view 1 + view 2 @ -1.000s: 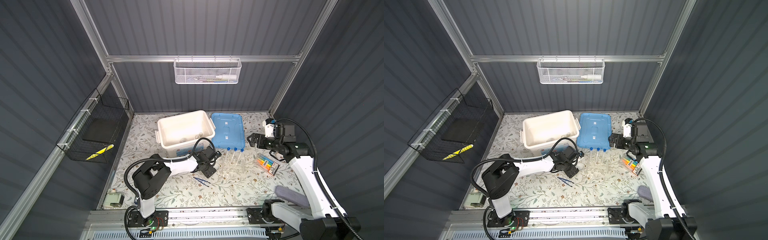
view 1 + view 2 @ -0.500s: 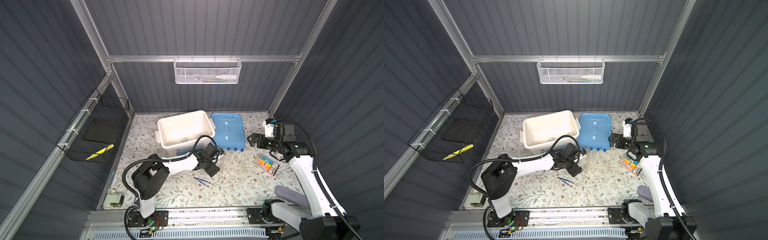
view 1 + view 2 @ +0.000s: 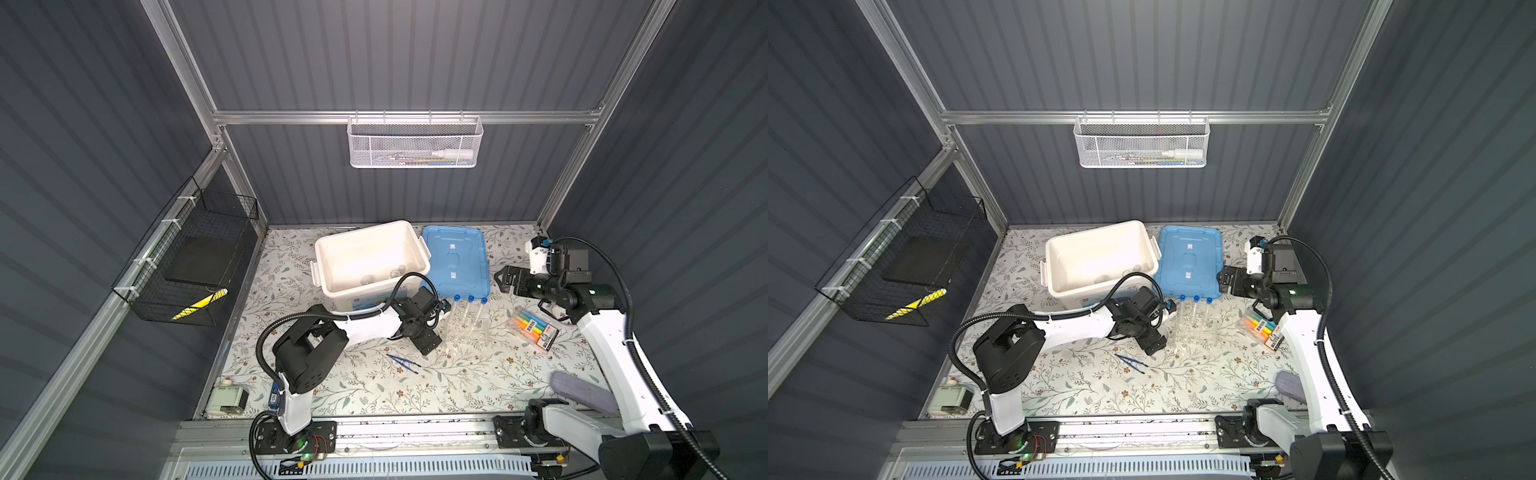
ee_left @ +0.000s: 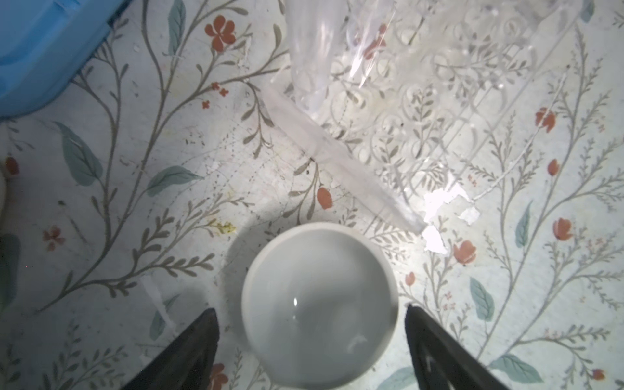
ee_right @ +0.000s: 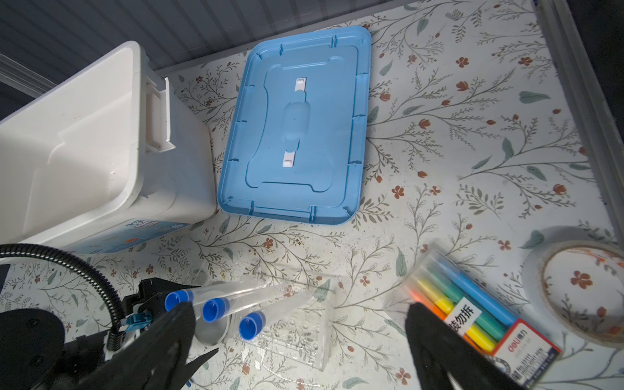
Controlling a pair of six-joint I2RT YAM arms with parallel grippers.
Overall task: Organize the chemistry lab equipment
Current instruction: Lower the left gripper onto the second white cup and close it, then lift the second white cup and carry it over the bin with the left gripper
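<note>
A small white dish point(image 4: 319, 304) rests on the floral mat beside the clear rack point(image 4: 439, 84). My left gripper point(image 4: 311, 309) straddles the dish, open, with a gap on each side. In both top views that gripper point(image 3: 428, 338) hangs low just left of the rack point(image 3: 469, 332), which holds three blue-capped test tubes point(image 3: 469, 299). Blue tweezers point(image 3: 403, 361) lie on the mat in front of it. My right gripper point(image 3: 505, 280) hovers open and empty to the right of the blue lid; its wrist view looks down on the tubes point(image 5: 216, 309) and the dish point(image 5: 212, 332).
The open white bin point(image 3: 370, 257) stands behind the left arm with small pale items inside, and its blue lid point(image 3: 455, 259) lies beside it. A highlighter pack point(image 3: 534, 330), a tape roll point(image 5: 584, 290) and a grey cloth point(image 3: 577, 392) sit at the right.
The left gripper's jaws have widened around the dish, and the gripper has shifted slightly right towards the rack. The right arm has not moved.
</note>
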